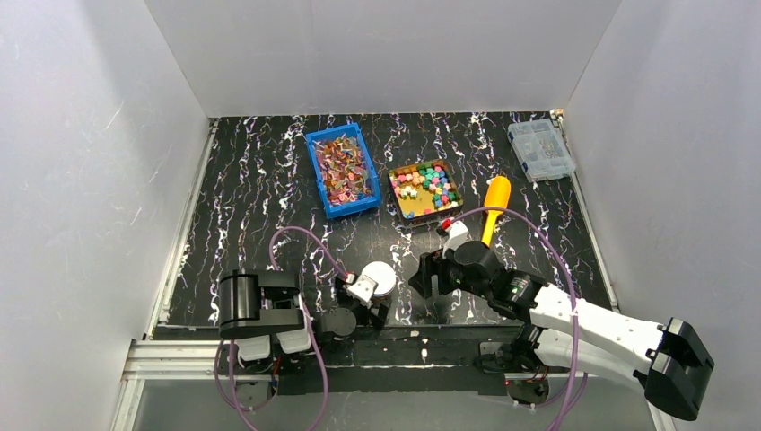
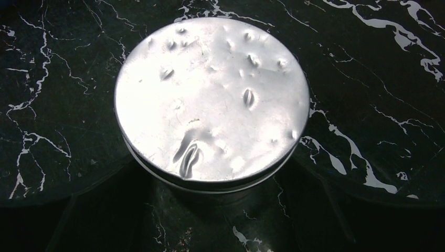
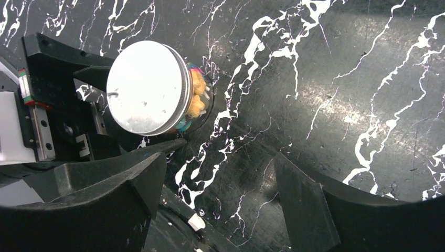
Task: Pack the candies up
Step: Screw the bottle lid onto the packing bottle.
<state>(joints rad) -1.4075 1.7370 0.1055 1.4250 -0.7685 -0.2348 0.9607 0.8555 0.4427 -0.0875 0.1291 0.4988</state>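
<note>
Candies (image 3: 196, 105) mostly hidden in jar (image 3: 205, 89) beneath dented silver lid (image 2: 210, 100), few yellow ones showing; left jaws flank jar, grip cannot tell; right jaws wide, empty.

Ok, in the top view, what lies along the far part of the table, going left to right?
Blue bin of foil-wrapped sweets → tray of candies → orange tool → clear box.

Left gripper (image 1: 372, 292) and right gripper (image 3: 225, 184) hang low, side by side, both with jaws spread wide.
</note>
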